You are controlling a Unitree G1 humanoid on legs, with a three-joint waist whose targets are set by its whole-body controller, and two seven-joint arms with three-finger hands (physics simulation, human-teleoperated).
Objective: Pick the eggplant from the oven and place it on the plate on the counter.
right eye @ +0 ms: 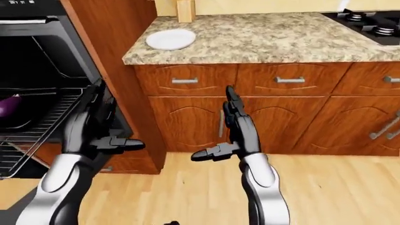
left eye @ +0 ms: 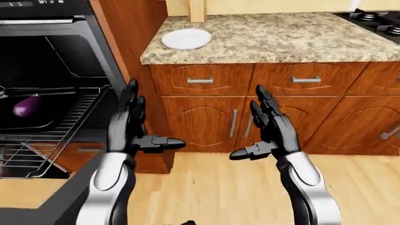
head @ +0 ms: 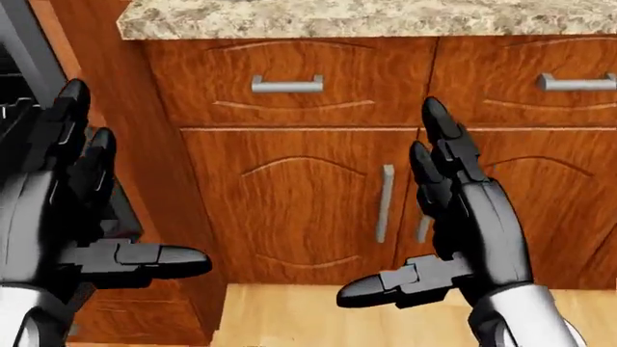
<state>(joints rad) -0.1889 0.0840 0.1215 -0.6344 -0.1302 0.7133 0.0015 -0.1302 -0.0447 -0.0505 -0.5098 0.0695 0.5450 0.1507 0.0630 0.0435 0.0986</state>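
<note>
**Eggplant on the oven rack, both hands empty**

Eggplant [left eye: 26,105]: one, purple, lay on the wire rack [left eye: 59,136] inside the open oven [left eye: 43,56]. One white plate [left eye: 186,39] sat on the granite counter [left eye: 281,40]. Two hands, left hand [left eye: 134,124] and right hand [left eye: 267,129], were spread, holding nothing.

In the left-eye view the eggplant [left eye: 26,105] lies on a rack [left eye: 59,129] inside the open oven [left eye: 47,61] at left. Right of the oven runs the counter [left eye: 281,40], with the plate [left eye: 186,39] near its left end and what seems a stove [left eye: 378,18] at far right. Drawers [left eye: 200,79] sit above cabinet doors [left eye: 203,123] beneath the counter.
</note>
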